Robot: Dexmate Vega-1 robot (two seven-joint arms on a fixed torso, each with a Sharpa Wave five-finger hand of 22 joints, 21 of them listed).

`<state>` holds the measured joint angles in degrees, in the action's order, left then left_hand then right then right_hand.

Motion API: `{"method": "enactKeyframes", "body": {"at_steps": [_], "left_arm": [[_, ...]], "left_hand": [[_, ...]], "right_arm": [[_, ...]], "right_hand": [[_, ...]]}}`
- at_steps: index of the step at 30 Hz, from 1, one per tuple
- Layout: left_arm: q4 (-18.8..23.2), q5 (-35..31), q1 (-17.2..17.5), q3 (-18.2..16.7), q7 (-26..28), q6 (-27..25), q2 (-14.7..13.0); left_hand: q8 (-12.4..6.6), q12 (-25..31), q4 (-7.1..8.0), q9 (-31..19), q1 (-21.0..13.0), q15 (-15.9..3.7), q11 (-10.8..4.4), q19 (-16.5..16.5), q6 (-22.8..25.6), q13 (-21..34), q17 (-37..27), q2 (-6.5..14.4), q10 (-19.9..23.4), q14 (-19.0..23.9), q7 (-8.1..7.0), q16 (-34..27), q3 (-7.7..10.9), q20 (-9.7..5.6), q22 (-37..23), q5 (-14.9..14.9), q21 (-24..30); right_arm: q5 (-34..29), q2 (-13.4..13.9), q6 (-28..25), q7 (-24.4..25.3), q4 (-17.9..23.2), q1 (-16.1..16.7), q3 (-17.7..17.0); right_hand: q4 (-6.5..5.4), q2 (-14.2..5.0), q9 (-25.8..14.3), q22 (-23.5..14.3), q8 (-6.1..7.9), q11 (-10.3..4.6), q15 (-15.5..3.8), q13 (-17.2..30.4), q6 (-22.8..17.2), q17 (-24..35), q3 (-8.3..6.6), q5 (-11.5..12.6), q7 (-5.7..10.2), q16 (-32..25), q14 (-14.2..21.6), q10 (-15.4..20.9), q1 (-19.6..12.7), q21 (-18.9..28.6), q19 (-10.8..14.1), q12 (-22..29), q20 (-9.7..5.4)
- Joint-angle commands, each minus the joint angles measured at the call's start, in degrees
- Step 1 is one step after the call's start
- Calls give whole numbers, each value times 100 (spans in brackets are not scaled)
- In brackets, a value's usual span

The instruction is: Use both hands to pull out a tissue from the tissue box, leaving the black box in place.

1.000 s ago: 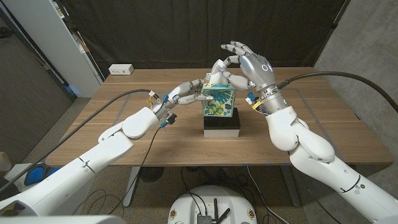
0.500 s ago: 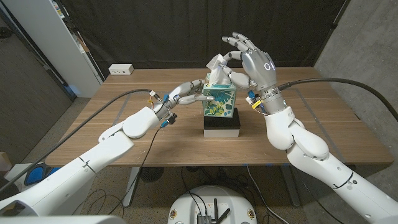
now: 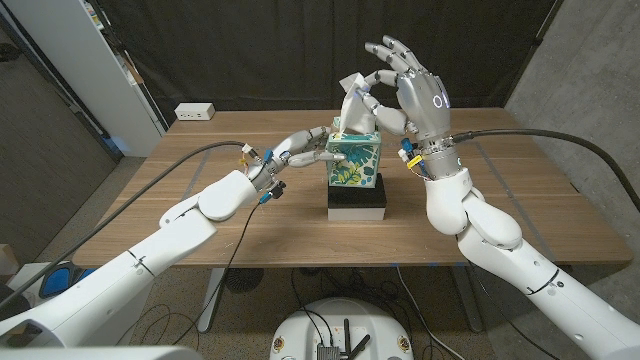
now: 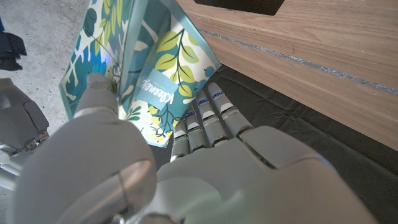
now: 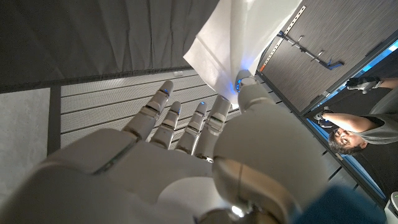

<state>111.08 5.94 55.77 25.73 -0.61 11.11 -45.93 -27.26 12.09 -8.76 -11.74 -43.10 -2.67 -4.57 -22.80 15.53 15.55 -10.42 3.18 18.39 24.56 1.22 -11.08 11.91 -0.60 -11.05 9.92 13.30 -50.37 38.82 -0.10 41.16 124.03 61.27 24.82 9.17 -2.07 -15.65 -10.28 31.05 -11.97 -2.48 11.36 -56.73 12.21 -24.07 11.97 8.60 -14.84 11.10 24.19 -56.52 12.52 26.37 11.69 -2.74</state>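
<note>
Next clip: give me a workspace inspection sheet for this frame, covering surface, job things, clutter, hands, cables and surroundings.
Surface: wooden table.
Job's things: tissue box stands on black box; tissue stretched up from the opening.
Clutter: nothing seen.
Hands: left hand holds the box's side; right hand pinches the tissue above it.
Cables: black cables along both arms.
Surroundings: dark curtain; white power strip at the far edge; a person in the right wrist view.

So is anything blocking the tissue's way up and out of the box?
Nothing visible. The right hand pinches the tissue above the tissue box, with open space overhead. The left hand grips the box's side.
</note>
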Motion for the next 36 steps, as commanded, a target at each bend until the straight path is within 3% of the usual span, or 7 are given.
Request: {"method": "enactKeyframes", "body": {"at_steps": [1,36], "left_arm": [[0,-3,-53,21,-28,-36,11],[62,148,-14,-68,-131,-63,-151]], "left_hand": [[-3,-16,-7,-10,34,-570,-5,11,18,22,-12,10,-2,-37,16,3,46,3,-24,17,-10],[7,-20,-14,-11,61,-572,2,13,23,21,-11,-9,-13,-35,13,1,82,1,-23,15,-9]], "right_arm": [[7,-180,197,487,-299,-217,-12],[25,-773,539,2002,-1002,-794,143]], "right_hand": [[-3,-2,10,-13,9,-16,-915,10,-231,28,48,35,207,-24,51,64,-54,25,38,18,-331],[-52,-76,124,-21,-23,-11,-994,9,-225,82,258,95,229,-96,146,106,-109,39,109,-3,-396]]}}
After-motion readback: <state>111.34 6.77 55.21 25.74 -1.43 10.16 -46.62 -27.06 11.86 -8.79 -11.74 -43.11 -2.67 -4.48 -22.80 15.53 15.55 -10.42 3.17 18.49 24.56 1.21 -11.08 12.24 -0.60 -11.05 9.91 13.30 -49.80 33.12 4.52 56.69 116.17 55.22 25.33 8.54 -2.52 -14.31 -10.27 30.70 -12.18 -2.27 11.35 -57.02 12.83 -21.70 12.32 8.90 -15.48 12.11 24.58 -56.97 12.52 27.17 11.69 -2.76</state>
